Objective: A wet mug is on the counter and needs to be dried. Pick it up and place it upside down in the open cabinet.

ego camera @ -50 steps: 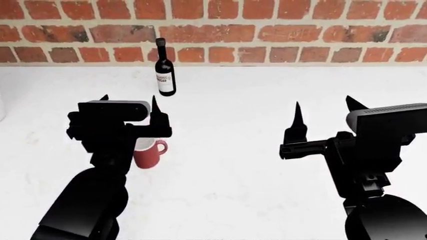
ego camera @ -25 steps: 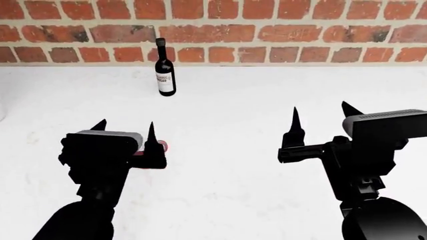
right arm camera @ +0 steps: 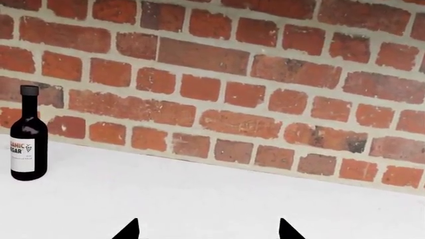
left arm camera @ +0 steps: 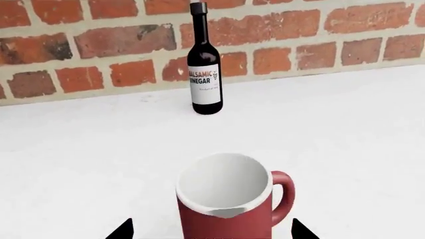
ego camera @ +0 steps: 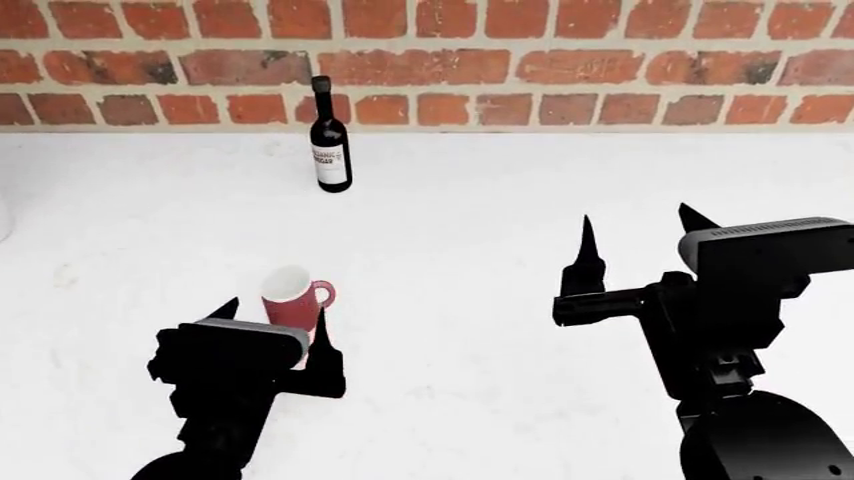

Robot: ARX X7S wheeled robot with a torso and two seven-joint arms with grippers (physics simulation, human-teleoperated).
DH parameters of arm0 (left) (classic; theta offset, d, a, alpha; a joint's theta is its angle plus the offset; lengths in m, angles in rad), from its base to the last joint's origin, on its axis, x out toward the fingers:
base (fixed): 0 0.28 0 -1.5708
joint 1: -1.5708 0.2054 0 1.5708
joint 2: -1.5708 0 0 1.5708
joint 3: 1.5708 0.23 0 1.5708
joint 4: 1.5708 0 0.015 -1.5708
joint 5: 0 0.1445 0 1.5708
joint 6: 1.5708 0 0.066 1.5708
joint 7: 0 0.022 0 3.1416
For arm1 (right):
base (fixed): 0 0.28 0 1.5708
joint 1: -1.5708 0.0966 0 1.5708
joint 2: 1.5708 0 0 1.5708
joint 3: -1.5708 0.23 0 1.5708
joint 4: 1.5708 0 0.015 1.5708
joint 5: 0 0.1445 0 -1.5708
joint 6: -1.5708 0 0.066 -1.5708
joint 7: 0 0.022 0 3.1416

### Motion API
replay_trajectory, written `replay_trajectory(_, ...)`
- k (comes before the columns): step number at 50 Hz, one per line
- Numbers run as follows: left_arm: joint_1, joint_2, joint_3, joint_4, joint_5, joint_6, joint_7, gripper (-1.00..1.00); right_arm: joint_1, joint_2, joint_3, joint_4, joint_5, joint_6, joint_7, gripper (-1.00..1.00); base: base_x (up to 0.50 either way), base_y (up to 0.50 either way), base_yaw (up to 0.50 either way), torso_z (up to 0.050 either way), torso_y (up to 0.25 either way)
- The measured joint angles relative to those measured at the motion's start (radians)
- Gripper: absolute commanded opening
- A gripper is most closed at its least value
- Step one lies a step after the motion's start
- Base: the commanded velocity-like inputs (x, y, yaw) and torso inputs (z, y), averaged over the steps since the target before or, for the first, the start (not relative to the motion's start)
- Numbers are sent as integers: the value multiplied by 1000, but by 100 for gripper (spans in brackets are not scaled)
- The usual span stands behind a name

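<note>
Red mug (ego camera: 294, 297) stands upright on the counter (ego camera: 454, 250), between the wide-spread left gripper's (ego camera: 274, 322) fingertips.

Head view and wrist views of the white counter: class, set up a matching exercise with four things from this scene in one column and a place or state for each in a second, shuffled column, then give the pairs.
Column 1
1. small red cylindrical mug
2. dark glass bottle with a white label
3. left gripper
4. right gripper

Column 2
A. open over bare white counter, nothing between its fingers
B. stands at the back, close to the red brick wall
C. upright, mouth up, pale inside showing
D. open just behind the mug, on the robot's side, fingertips flanking it

Pairs: 1-C, 2-B, 3-D, 4-A
</note>
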Motion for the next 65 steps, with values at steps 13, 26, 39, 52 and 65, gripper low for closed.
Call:
replay_trajectory(13, -3, 7, 25, -48, -11, 73, -2, 100, -6, 1, -2, 2, 4, -11, 5, 100, 0, 0, 0, 0, 0)
replay_trajectory(26, -30, 19, 56, -103, 0, 123, -5, 100, -19, 3, -1, 6, 6, -27, 12, 100, 0, 0, 0, 0, -4)
replay_trajectory(39, -43, 26, 58, -130, -2, 142, 5, -100, -29, 6, 1, 1, 8, -32, 21, 100, 1, 0, 0, 0, -4)
replay_trajectory(52, -50, 23, 49, -130, -19, 122, 6, -100, -31, 9, 2, -13, 13, -23, 30, 100, 2, 0, -1, 0, -3)
replay_trajectory(65, -135, 14, 25, -65, -25, 24, -2, -100, -9, 18, 1, -47, 25, 29, 38, 100, 0, 0, 0, 0, 0)
